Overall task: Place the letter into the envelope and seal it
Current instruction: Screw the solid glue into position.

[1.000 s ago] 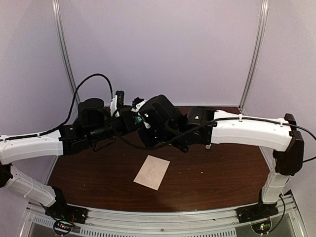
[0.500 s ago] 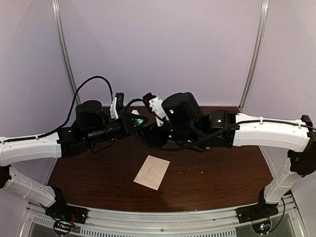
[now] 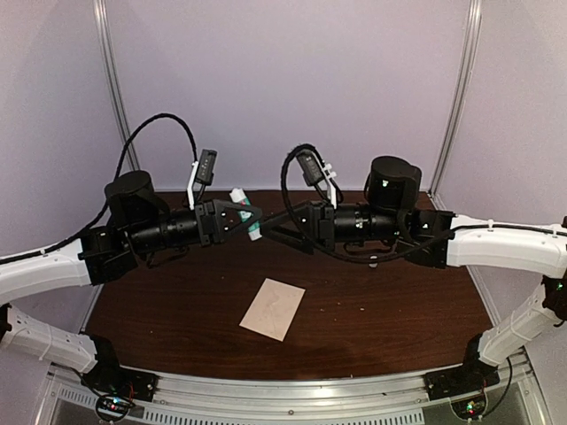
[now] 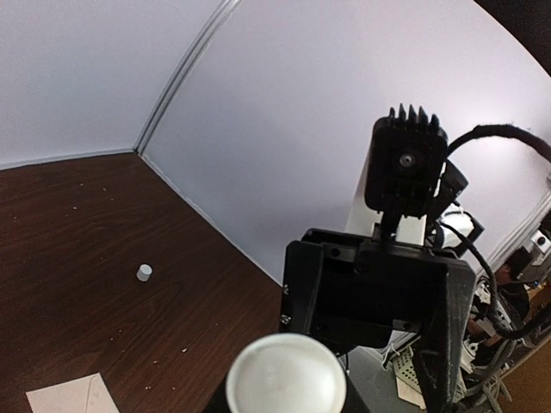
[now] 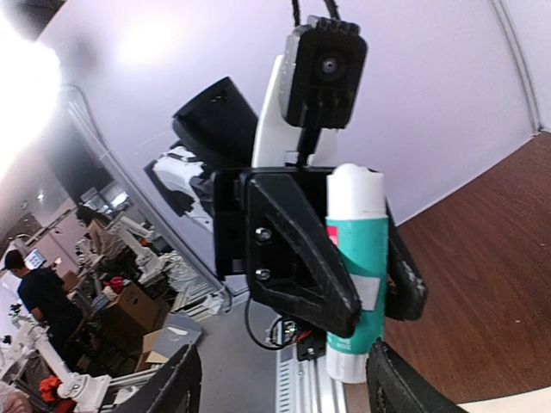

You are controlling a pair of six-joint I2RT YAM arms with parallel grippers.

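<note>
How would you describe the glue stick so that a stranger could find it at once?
Start at the brown table and look up to the left gripper in mid-air. It is shut on a short tube: the glue stick, white with a teal label, unlike the flat beige envelope lying below.

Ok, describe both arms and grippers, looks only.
Both alike. Left arm and right arm: white shell links, black joints and round black motor housings. Left gripper and right gripper: black, with triangular open-frame fingers. A black camera on a white bracket tops each wrist. Loose black cables loop off them. Small green and red lights glow at the bases.
</note>
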